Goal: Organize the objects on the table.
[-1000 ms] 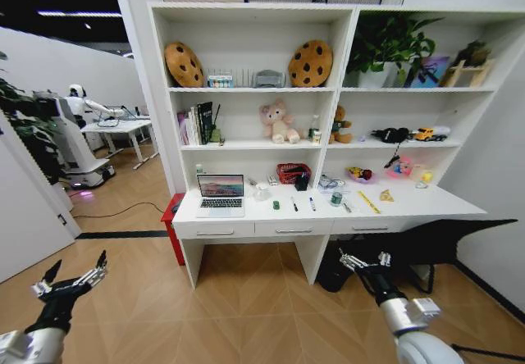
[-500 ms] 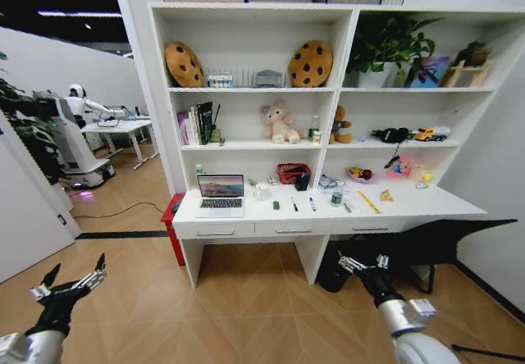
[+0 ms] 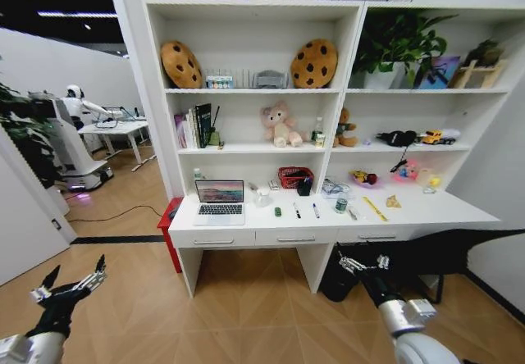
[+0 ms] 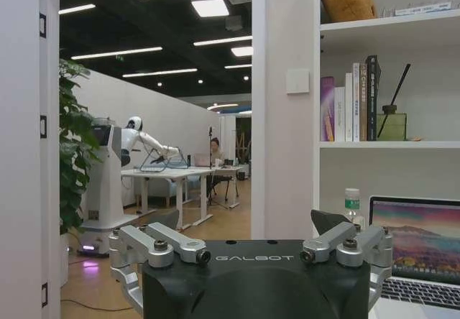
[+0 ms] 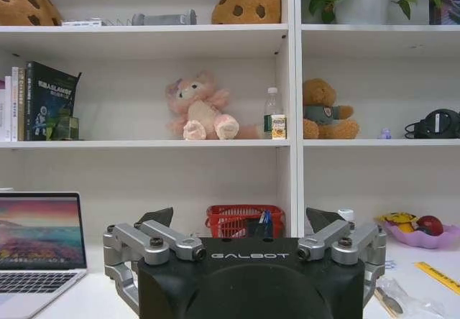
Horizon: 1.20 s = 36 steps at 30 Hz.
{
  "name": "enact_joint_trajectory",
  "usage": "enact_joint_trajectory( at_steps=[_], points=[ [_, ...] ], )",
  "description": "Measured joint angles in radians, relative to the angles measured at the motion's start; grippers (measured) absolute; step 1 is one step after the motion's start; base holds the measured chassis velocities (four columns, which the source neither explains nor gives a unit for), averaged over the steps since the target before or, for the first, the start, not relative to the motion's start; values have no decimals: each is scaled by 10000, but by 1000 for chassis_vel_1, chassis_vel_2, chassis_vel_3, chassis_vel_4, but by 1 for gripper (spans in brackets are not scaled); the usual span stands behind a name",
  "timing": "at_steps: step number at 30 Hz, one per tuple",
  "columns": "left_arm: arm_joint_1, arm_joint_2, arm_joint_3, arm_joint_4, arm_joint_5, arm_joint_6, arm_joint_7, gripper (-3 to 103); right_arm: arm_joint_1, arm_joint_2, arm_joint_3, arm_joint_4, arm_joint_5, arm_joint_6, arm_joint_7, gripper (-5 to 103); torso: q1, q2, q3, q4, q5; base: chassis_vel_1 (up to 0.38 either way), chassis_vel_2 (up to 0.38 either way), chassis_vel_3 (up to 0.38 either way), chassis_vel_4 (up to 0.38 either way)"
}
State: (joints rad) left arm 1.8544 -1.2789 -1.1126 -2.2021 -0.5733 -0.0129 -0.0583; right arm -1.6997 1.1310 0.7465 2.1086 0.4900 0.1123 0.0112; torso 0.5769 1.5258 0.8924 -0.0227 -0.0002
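With both the left tool (image 3: 70,284) and right tool (image 3: 361,263) spread wide, empty and low, well short of the desk (image 3: 246,220), a careless approach risks knocking the open laptop (image 3: 219,199) or scattering the pens (image 3: 305,210).

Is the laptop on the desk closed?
No: the laptop stands open on the desk, its screen lit with a landscape picture.

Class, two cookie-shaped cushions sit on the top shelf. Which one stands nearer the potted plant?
The right-hand cookie cushion, leaning by the divider beside the potted plant. The other cookie cushion leans at the shelf's far left end.
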Motion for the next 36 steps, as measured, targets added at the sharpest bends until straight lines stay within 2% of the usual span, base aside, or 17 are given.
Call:
enact_joint_trajectory(
  at_steps=[7, 8, 14, 15, 18, 36],
  points=[
    [-77, -51, 10, -23, 4, -12, -141, 100, -17, 59, -8, -48, -12, 7, 14, 100, 3, -3, 1, -1, -3, -255, 250, 266, -264],
    [-93, -72, 15, -24, 1, -13, -165, 100, -9, 47, -15, -59, -13, 7, 14, 100, 4, -3, 2, 0, 6, -242, 251, 258, -269],
    [-74, -83, 14, -18, -6, -13, -172, 100, 35, 11, -16, -106, -30, 7, 20, 100, 2, -2, 0, -1, -2, -253, 249, 260, -260],
    [-64, -83, 13, -10, 2, -13, -171, 100, 40, 11, -20, -127, -38, 8, 20, 100, 1, -2, 0, 1, 8, -263, 250, 225, -271],
    [-48, -82, 23, -1, 32, -13, -171, 100, 43, 22, -30, -148, -42, 9, 18, 100, 2, -2, 0, 0, 0, -254, 252, 258, -256],
    [-105, 15, 114, -57, 109, 128, -168, 100, 158, -18, -173, -314, -244, 105, 174, 100, 0, -1, 0, 1, 4, -255, 243, 248, -243]
  ],
)
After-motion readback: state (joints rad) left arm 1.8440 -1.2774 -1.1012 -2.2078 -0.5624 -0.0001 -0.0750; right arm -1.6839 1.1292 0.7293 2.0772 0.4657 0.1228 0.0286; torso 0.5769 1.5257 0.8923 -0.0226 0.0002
